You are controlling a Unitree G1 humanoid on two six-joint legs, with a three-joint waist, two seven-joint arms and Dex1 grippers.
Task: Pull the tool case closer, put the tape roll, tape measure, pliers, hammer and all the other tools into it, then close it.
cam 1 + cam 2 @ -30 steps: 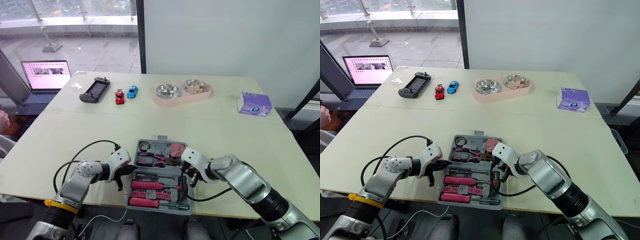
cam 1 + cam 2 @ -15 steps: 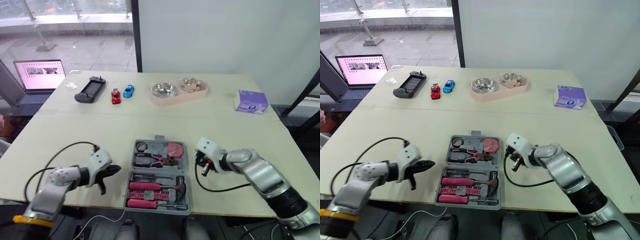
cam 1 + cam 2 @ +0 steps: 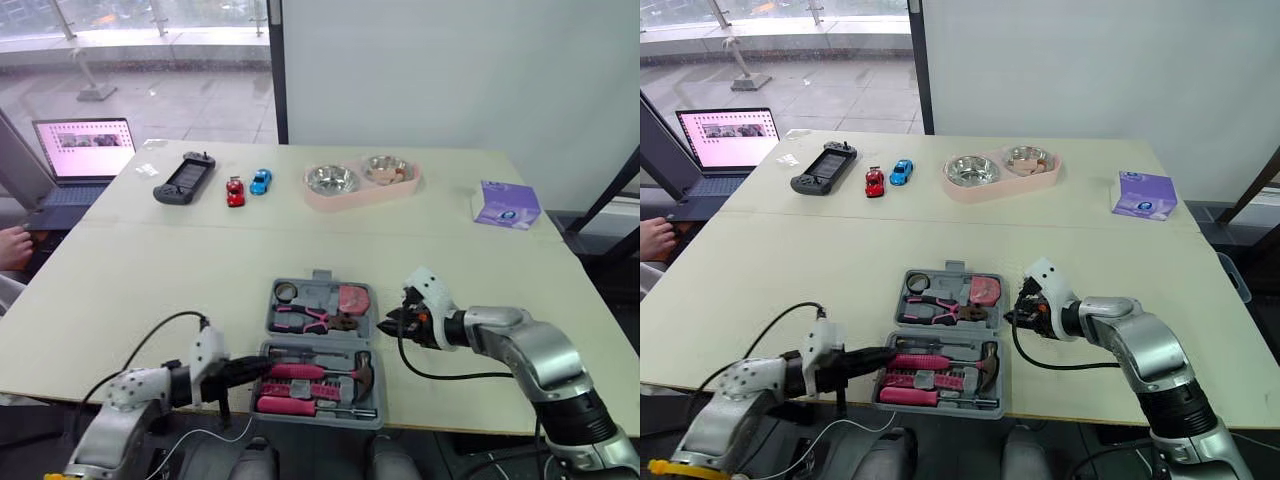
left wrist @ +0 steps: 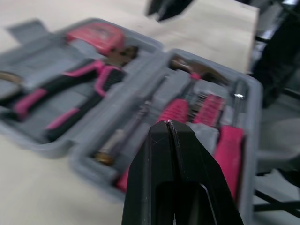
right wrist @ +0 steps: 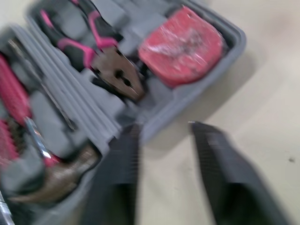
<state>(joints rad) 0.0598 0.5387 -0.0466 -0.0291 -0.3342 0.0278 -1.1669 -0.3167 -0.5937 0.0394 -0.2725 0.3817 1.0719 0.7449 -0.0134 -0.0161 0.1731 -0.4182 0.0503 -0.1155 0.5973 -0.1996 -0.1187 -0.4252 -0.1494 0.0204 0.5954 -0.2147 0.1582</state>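
Grey plastic tool case (image 3: 321, 278) lies open at the near edge of the beige table (image 3: 150, 270).

Head view: left gripper (image 3: 258, 369) at its left wall, right gripper (image 3: 383, 325) just beside its right wall.

Left wrist: black fingers (image 4: 159, 178) pressed together, empty, over the case.

Right wrist: fingers (image 5: 117, 173) spread, empty, near the red tape measure (image 5: 180, 44).
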